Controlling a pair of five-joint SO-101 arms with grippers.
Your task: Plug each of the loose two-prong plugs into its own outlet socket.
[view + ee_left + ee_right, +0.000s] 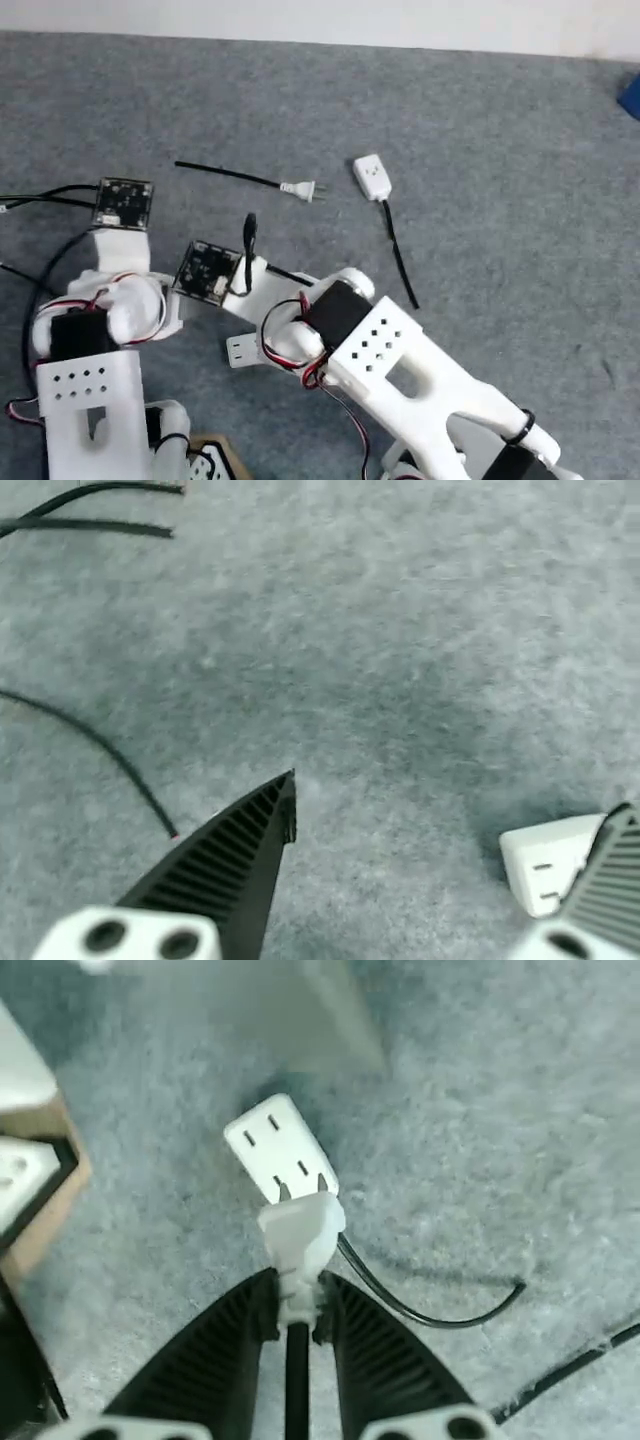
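The right hand [295, 1295] grips a white plug [300, 1230], prongs at an outlet [275, 1150]; the left hand [455, 810] gapes wide; a loose plug [300, 188] lies at nine o'clock of a second outlet [372, 175].

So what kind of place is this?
Probably a robot practice table in a workshop: two white robot arms over a gray mat, with a plug and socket laid out.

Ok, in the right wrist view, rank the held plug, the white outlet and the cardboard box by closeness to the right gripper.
1. The plug, clamped in the right gripper.
2. The white outlet, just ahead, at the plug's prongs.
3. The cardboard box, off to the side, farthest.
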